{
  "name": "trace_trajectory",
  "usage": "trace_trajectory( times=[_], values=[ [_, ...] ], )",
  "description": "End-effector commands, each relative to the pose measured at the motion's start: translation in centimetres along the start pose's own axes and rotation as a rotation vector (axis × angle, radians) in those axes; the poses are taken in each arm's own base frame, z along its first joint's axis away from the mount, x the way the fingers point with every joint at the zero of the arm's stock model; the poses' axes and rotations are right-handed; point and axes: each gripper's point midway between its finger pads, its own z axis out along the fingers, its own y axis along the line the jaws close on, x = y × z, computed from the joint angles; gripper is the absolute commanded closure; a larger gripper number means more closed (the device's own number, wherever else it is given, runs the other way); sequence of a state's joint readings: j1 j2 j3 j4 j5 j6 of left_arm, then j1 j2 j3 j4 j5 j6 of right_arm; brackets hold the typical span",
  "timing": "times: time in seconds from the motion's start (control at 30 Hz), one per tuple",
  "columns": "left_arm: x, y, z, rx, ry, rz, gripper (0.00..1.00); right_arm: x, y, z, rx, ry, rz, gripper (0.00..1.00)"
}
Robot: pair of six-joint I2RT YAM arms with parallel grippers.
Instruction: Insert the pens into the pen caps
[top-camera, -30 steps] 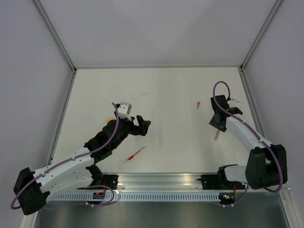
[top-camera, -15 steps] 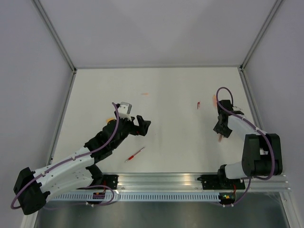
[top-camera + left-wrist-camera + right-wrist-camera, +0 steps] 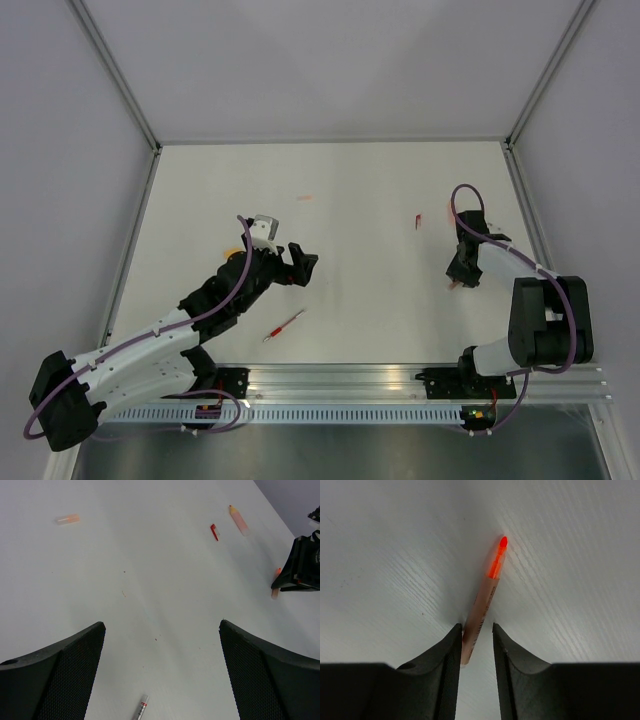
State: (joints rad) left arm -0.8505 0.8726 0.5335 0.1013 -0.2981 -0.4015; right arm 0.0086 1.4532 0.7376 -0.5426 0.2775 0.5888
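An orange pen (image 3: 487, 590) lies on the white table between the fingers of my right gripper (image 3: 476, 626). The jaws stand narrowly apart around it: the pen touches the left finger and a gap shows at the right one. In the top view this gripper (image 3: 463, 272) is low at the table's right. My left gripper (image 3: 299, 262) is open and empty above the middle left, and a red pen (image 3: 284, 326) lies near it; the pen's end also shows in the left wrist view (image 3: 141, 709). A pale orange cap (image 3: 305, 198) and a red cap (image 3: 417, 222) lie further back.
A pale orange piece with a pointed tip (image 3: 239, 520) lies next to the red cap (image 3: 214, 531), behind my right gripper (image 3: 300, 570). Grey walls and metal frame posts (image 3: 130, 95) enclose the table. A rail (image 3: 330, 380) runs along the near edge.
My right gripper has moved toward the near edge and down over the orange pen, which now lies between its fingers. The left arm has not moved.
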Motion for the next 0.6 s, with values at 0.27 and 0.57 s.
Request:
trace_trajectory(
  times=[0.27,0.57],
  values=[
    [-1.6,-0.6,0.0,0.018,-0.042,0.015,0.00,0.3,-0.1,1.1,0.022,0.018,-0.016,0.90],
    [-1.0,-2.0,0.3,0.093,-0.011,0.025,0.01,-0.9,2.1,-1.1,-0.135,-0.029,-0.049,1.00]
  ],
)
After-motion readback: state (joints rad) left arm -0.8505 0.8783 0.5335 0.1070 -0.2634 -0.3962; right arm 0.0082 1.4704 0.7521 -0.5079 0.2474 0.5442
